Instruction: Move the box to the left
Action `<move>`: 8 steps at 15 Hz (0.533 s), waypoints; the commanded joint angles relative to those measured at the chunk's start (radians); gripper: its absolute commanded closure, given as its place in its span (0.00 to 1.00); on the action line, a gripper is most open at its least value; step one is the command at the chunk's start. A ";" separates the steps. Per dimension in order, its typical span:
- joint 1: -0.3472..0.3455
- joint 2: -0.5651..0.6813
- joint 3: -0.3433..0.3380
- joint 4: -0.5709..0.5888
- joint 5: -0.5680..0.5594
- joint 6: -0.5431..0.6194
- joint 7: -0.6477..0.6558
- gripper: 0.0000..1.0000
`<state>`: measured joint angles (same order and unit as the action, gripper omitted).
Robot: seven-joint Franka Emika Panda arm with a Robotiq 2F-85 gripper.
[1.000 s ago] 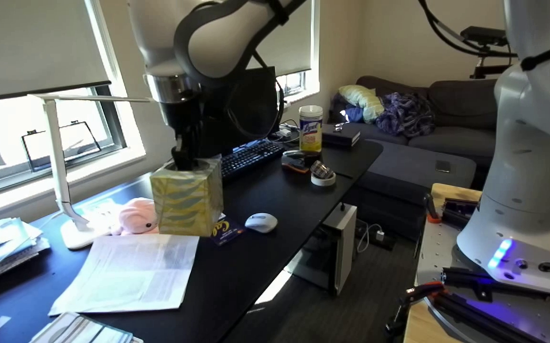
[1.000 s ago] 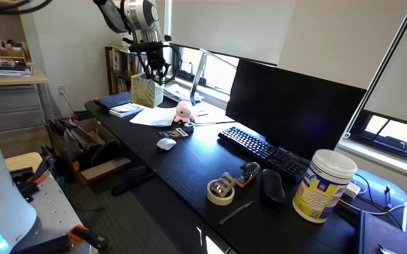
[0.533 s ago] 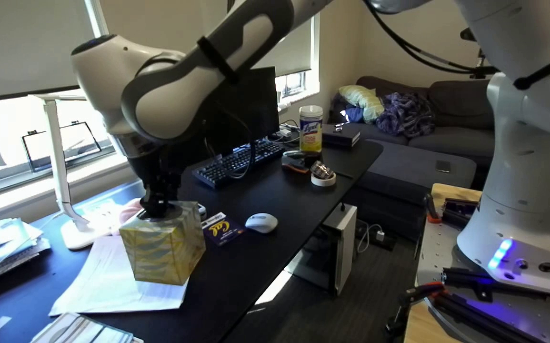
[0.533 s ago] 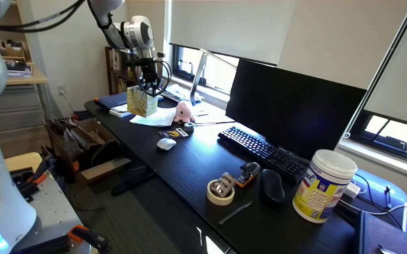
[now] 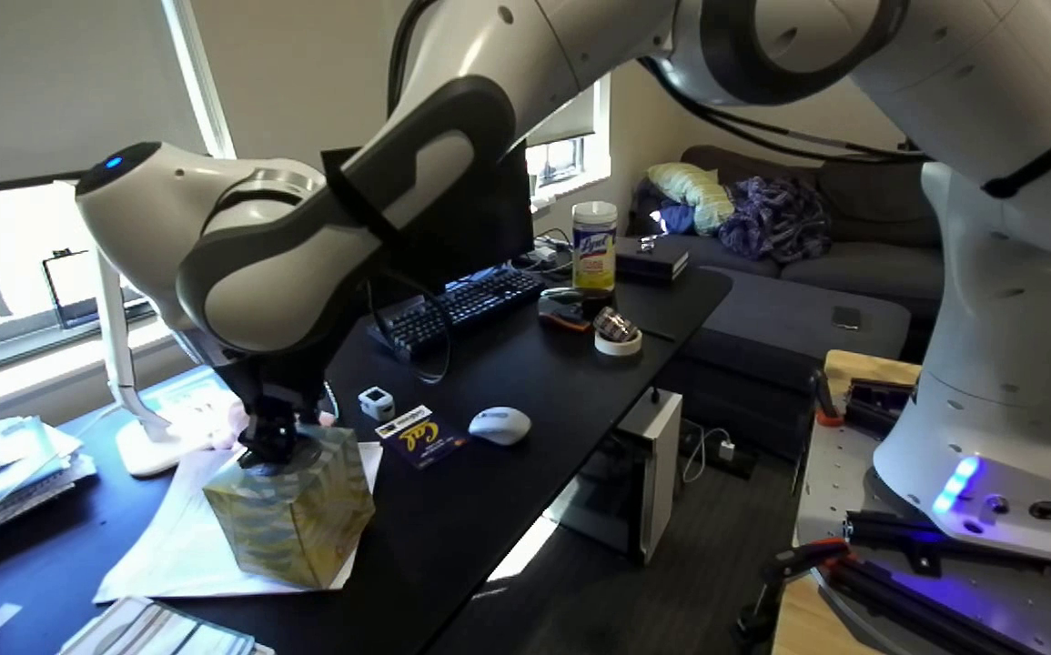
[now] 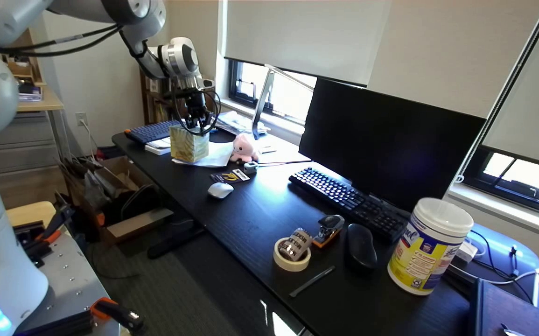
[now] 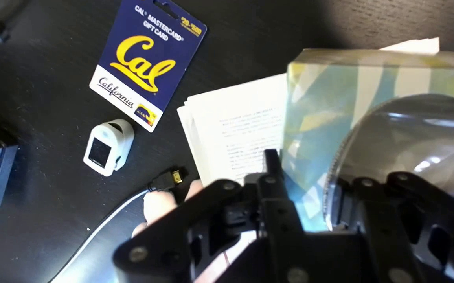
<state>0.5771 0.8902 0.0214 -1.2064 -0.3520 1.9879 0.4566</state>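
The box, a near-cube of card with a mottled yellow-green and tan print, is over loose white papers on the smooth black bench, near left in an exterior view. It looks about upright; whether its base bears on the papers I cannot tell. In the wrist view its top shows a rounded opening covered with glossy clear film. The hand pinches the box at the left edge of that top, one black finger along the outer face and the other at the opening.

Right of the papers in an exterior view sits a pink plush, its head a soft pointed dome. Nearer lie a flat navy gift card with yellow lettering and a smooth, domed white mouse. In the wrist view a white device of moulded plastic, with a square dark screen, lies left of the papers, near a black plug with a gold tip.

Farther right in an exterior view, a keyboard with rows of raised square keys lies before a flat black monitor. Near right stand a cylindrical tub with a white lid and, to its left, a curved black mouse and a cream ring of tape, a patterned roll leaning in it.
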 commanded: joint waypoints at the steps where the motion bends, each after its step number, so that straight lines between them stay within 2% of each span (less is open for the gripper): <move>1: 0.024 0.066 -0.022 0.112 0.008 -0.051 0.033 0.91; 2: 0.027 0.074 -0.026 0.124 0.010 -0.050 0.039 0.67; 4: 0.019 0.055 -0.020 0.107 0.012 -0.033 0.059 0.64; 8: 0.012 -0.052 -0.018 0.033 0.011 -0.034 0.068 0.40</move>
<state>0.5917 0.9237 0.0027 -1.1246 -0.3510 1.9788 0.5097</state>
